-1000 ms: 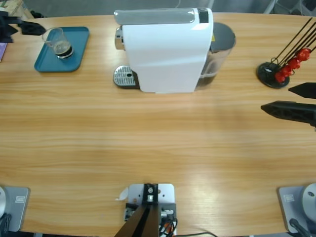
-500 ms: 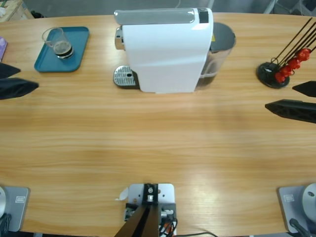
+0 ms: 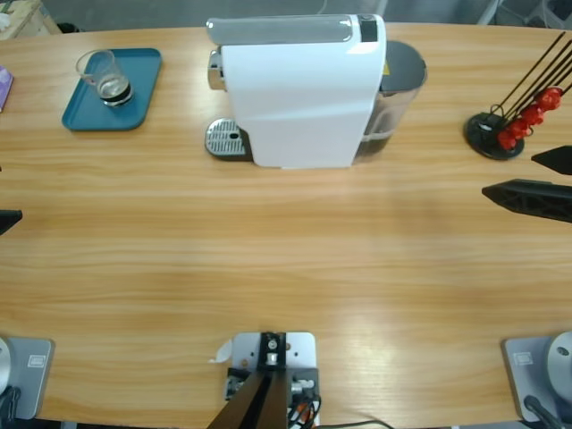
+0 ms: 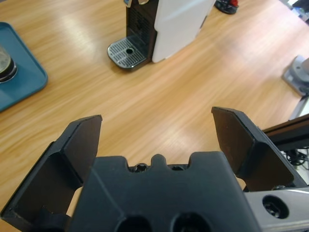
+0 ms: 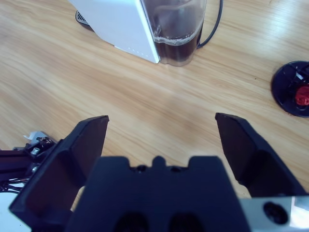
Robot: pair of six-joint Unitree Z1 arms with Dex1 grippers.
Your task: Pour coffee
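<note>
The coffee [image 3: 115, 88] is a shallow dark layer in a small clear glass [image 3: 103, 71] that stands upright on a teal tray [image 3: 138, 98] at the table's far left. In the left wrist view, only the glass [image 4: 5, 67] edge shows, on the tray [image 4: 21, 82]. My left gripper [image 4: 157, 130] is open and holds nothing. It is well back from the tray, and in the high view only a black tip of the left gripper [image 3: 5, 220] shows at the left edge. My right gripper [image 3: 509, 175] is open and empty at the right edge, seen as the right gripper [image 5: 161, 128] over bare wood.
A big white coffee machine [image 3: 299, 89] with a metal drip tray [image 3: 225, 139] and a dark water tank [image 5: 176, 34] stands at the back middle. A black pod stand [image 3: 496, 132] with red pods is at the back right, near my right gripper.
My left gripper has drawn away from the glass and down along the left edge, almost leaving the high view. The right gripper stayed in place near the right edge. The glass stayed put.
</note>
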